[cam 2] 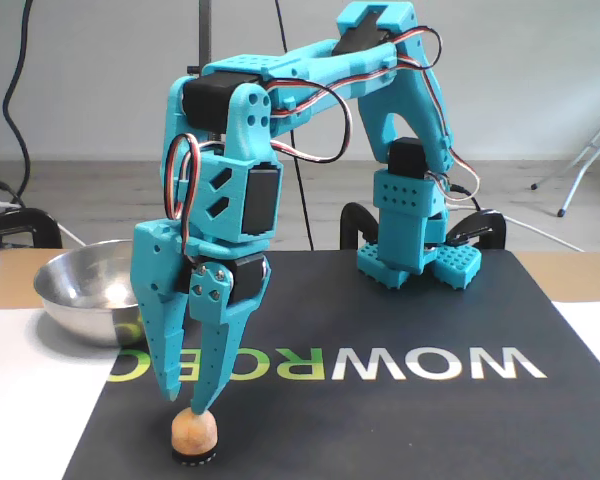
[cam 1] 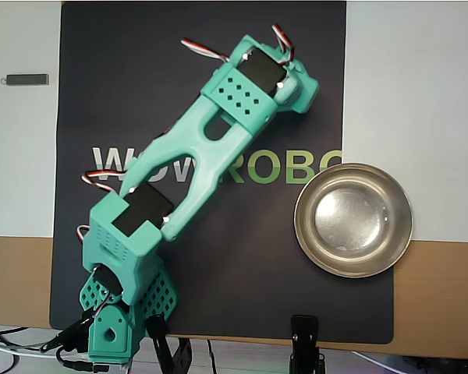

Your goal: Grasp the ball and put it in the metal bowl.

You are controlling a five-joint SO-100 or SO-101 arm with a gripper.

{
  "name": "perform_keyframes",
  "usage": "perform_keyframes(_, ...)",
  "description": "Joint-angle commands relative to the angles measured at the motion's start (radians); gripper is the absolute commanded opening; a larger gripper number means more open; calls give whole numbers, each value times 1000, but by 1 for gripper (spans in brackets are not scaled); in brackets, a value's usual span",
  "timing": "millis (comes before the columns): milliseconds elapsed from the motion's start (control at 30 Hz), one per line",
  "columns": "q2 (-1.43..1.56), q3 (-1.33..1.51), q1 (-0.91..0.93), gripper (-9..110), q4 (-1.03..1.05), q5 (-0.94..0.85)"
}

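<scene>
Ball (cam 2: pixel 194 432) sits just under the hand's (cam 2: pixel 187 400) nearly closed fingertips.

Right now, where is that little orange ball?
In the fixed view the ball sits on a small dark ring at the near left of the black mat, just under the gripper. The overhead view hides it beneath the arm.

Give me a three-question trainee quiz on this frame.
1. True or false: the ball already lies in the metal bowl.
2. In the fixed view, the hand is: A) above the ball, B) over the bowl, C) beside the arm's base.
3. What does the ball rest on?

Key: 1 false. 2 A. 3 A small dark ring on the black mat.
</scene>
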Motion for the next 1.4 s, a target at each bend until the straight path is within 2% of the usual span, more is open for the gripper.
perform_keyframes(0, 64, -18, -6, 30, -3, 5)
perform_keyframes(200, 64, -18, -6, 30, 0, 5)
perform_keyframes(367, 64, -18, -6, 43, 0, 5)
perform_keyframes(1367, 6, -18, -5, 43, -3, 5)
